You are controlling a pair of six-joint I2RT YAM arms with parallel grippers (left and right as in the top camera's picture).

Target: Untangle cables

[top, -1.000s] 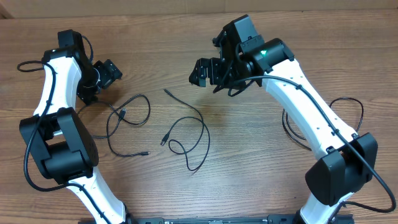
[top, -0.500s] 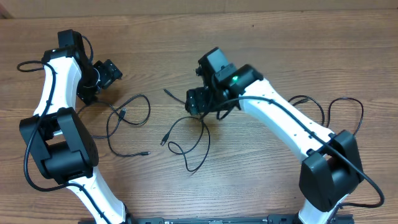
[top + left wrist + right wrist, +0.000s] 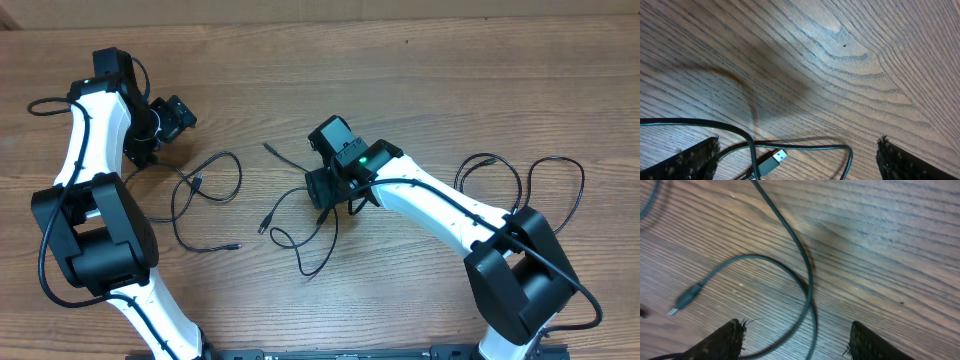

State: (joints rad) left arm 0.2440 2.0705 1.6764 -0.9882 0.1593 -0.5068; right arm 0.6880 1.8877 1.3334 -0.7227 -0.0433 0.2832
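**Over the middle loop, right claw set to take a strand**

At the centre of the wooden worktop (image 3: 420,100), the right claw (image 3: 322,188) hangs low over the centre cable (image 3: 810,287). Its jaws stand partly apart with nothing between them gripped. In the right wrist view one strand runs down between the two fingers, clear of both. Just there the cord curls back across itself, and its small plug (image 3: 687,300) lies off to one side. That placement looks deliberate. Straddling the strand beside the crossing would let one pinch lift it and draw the loop open without dragging the whole cord.

The left claw (image 3: 175,115) is held wide open and empty at the far left edge, above the worktop and holding nothing. Its wrist view looks down on the left cable (image 3: 690,122), whose bluish-tipped plug (image 3: 774,160) rests flat near a crossing of two strands. Held back like that, it keeps out of the right arm's way and remains near its own cord.

From overhead the two cables lie apart from each other, each in loose loops, so the remaining work seems to be opening each cord's own loops. The risk I judge is a grip that catches both strands at the crossing, which would tighten the loop.
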